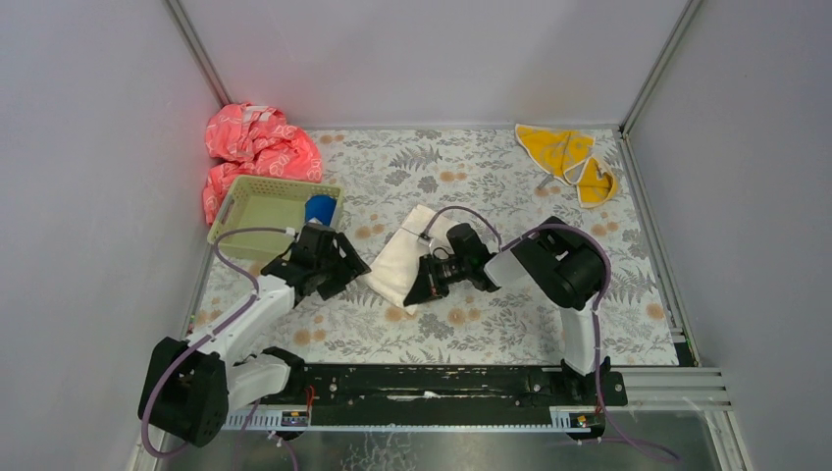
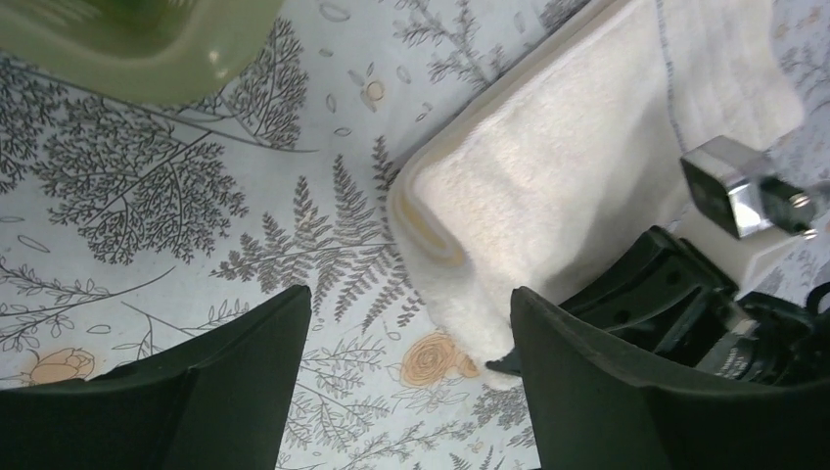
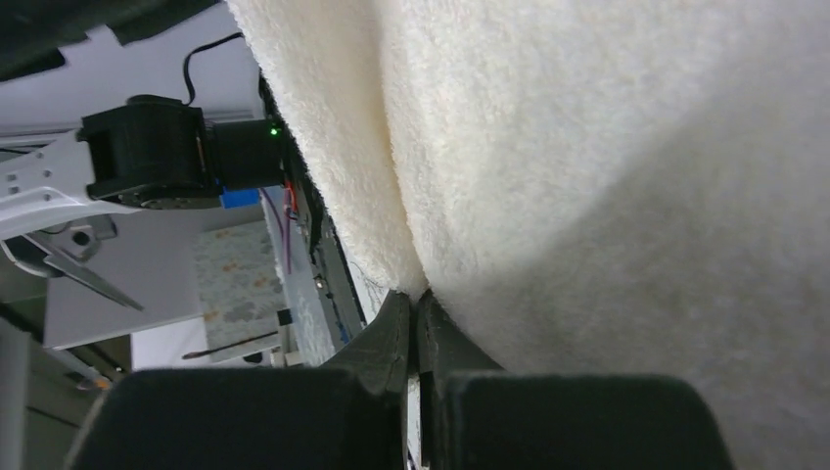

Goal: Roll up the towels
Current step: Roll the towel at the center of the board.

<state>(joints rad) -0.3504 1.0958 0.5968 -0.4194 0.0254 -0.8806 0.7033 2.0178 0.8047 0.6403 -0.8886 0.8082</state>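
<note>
The cream-white towel [image 1: 404, 253] lies folded in the middle of the mat, with a rolled edge showing in the left wrist view [image 2: 568, 166]. My right gripper [image 1: 412, 294] is shut on the towel's near corner; the cloth fills the right wrist view [image 3: 587, 176] above the pinched jaws [image 3: 416, 305]. My left gripper [image 1: 353, 267] is open and empty just left of the towel, low over the mat [image 2: 411, 333]. The royal blue towel [image 1: 319, 208] lies in the green basket [image 1: 257, 208]. The yellow-orange towel [image 1: 569, 157] lies crumpled at the back right.
A pink-red patterned cloth [image 1: 253, 147] is heaped at the back left behind the basket. The basket's corner shows in the left wrist view [image 2: 147, 49]. Metal frame rails [image 1: 648, 226] bound the floral mat. The right arm's body [image 2: 685, 304] is close beside my left finger.
</note>
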